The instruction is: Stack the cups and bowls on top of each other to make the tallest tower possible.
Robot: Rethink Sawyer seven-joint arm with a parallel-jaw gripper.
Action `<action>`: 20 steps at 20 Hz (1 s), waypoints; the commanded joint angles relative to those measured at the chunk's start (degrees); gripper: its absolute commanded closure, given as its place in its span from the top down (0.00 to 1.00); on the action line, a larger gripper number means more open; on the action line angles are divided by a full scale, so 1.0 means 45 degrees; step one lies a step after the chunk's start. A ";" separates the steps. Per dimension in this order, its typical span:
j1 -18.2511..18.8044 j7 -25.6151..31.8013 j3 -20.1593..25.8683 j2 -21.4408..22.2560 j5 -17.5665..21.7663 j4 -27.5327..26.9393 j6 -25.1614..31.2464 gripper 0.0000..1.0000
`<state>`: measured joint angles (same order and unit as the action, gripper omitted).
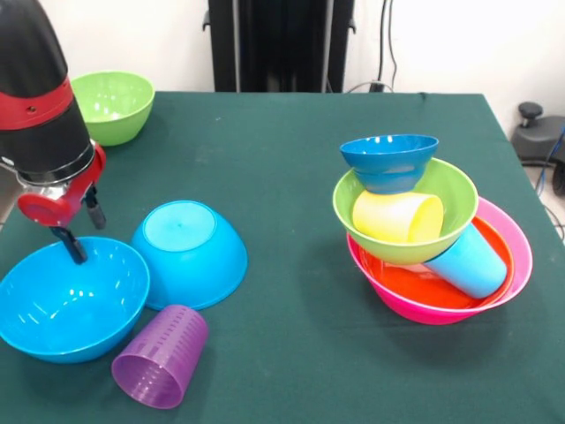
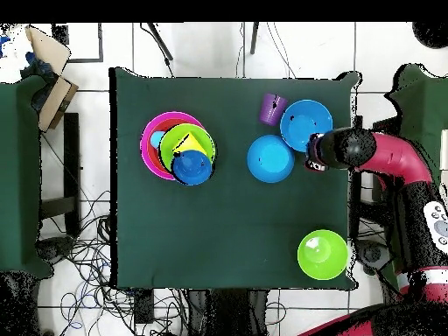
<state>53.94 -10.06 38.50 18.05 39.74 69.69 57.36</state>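
Purple cup (image 1: pixel 161 356): on its side at the near edge, mouth toward the camera, touching or just beside both blue bowls. Upright bright blue bowl (image 1: pixel 71 299): near left, open side up. Gripper (image 1: pixel 78 231): directly over this bowl's far rim, one finger (image 1: pixel 72 247) reaching down inside the rim, the other outside, nothing clamped between them; apparently parted astride the wall, poised for a rim grasp. Inverted bright blue bowl (image 1: pixel 190 253): just right of it, base up. Tower (image 1: pixel 433 238): well apart to the right; pink bowl (image 1: pixel 521 243) as base, orange bowl (image 1: pixel 406 281), light blue cup (image 1: pixel 470 258) and yellow cup (image 1: pixel 397 216) lying tilted, lime green bowl (image 1: pixel 455 190), small dark-blue bowl (image 1: pixel 389 161) topmost. Second lime green bowl (image 1: pixel 112 106): far left corner, alone.
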 commanded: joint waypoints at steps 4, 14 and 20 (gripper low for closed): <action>-0.0331 0.0948 -0.0938 -0.2147 0.1388 -0.0508 -0.1331 1.00; -0.0219 0.1676 -0.1033 -0.3502 0.1536 -0.2290 -0.1257 1.00; -0.2231 -0.7156 -0.3932 -0.3477 0.2361 -0.3656 -0.3299 0.00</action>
<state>52.99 -10.64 37.22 10.97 39.15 61.93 54.11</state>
